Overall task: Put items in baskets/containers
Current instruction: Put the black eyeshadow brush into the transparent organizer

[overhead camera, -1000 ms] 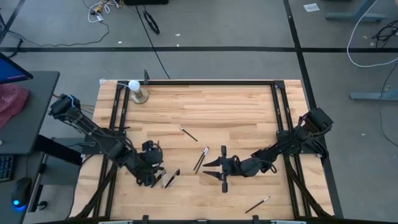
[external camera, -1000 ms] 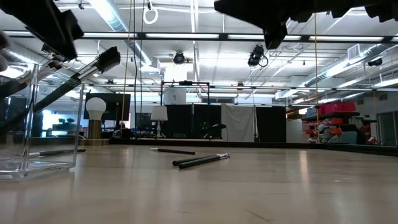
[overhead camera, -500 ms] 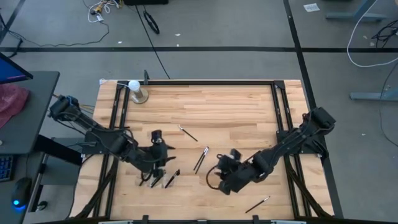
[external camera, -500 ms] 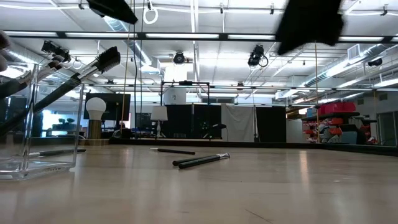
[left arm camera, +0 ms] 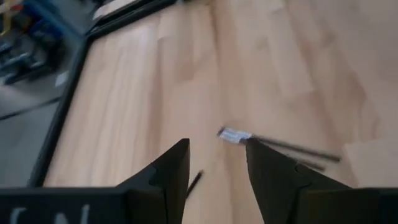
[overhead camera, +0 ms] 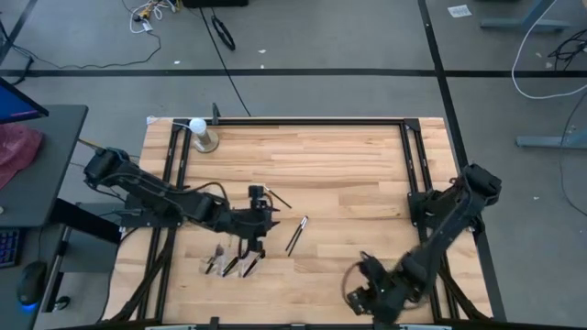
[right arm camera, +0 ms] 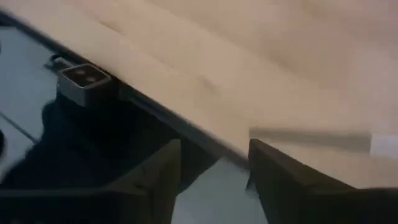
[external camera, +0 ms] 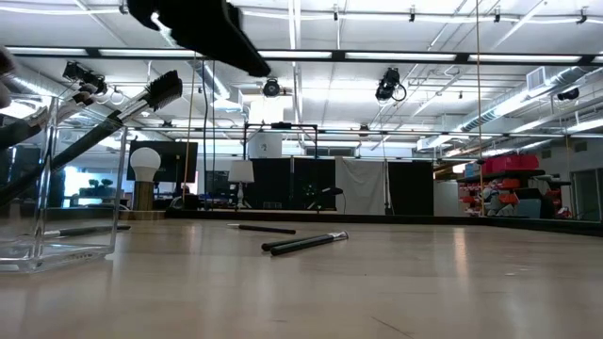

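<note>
While a pick is being lined up, high view: left gripper point(overhead camera: 258, 203) is near brush point(overhead camera: 277, 196), organizer point(overhead camera: 229, 264) nearby. Wrist views: both grippers are seen open, empty; right gripper point(right arm camera: 212, 163) is moving near table edge. Next: lowering onto brush is needed.

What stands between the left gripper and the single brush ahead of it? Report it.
Nothing visible does. The left gripper is open and points at the brush, which lies flat on the table. Only bare wood shows between them.

Organizer point(external camera: 57, 188) cut off – right wrist brush point(right arm camera: 311, 140) maybe blurred.
</note>
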Robot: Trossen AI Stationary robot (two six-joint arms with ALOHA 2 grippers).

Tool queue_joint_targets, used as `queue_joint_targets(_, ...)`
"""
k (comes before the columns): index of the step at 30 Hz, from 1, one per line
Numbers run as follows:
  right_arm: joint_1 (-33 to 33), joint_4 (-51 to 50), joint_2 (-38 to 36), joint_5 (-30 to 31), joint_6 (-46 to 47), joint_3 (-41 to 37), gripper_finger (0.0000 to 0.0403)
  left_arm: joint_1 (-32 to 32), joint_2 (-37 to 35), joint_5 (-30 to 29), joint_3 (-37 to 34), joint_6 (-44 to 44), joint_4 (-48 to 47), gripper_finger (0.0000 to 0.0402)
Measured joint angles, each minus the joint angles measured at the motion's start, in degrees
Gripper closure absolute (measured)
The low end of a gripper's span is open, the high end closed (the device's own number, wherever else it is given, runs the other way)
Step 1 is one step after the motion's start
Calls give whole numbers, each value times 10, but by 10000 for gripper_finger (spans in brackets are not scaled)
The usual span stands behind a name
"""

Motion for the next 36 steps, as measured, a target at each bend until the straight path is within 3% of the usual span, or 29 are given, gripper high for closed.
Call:
queue_joint_targets(3, 33, 2, 13, -8, 126, -9, 192, 21, 14, 62, 0, 26, 37, 241)
queue_joint_targets(7, 36, 38, 39, -23, 133, -10, 199, 46, 31, 112, 0, 27, 48, 241)
queue_joint_targets(10, 20, 39, 63, -49, 131, -10, 218, 57, 46, 119, 0, 24, 46, 241)
queue_joint_targets(14, 23, 19, 75, -159, 145, -10, 246, 62, 67, 121, 0, 24, 41, 241)
queue_joint_targets(19, 37, -9, 75, -170, 151, -10, 262, 61, 85, 125, 0, 22, 43, 241)
queue_joint_targets(27, 49, -80, 79, -176, 150, -12, 215, 60, 100, 125, 0, -8, 42, 241)
queue_joint_targets(36, 58, 86, 79, -176, 151, -133, 184, 57, 100, 125, 0, -16, 45, 241)
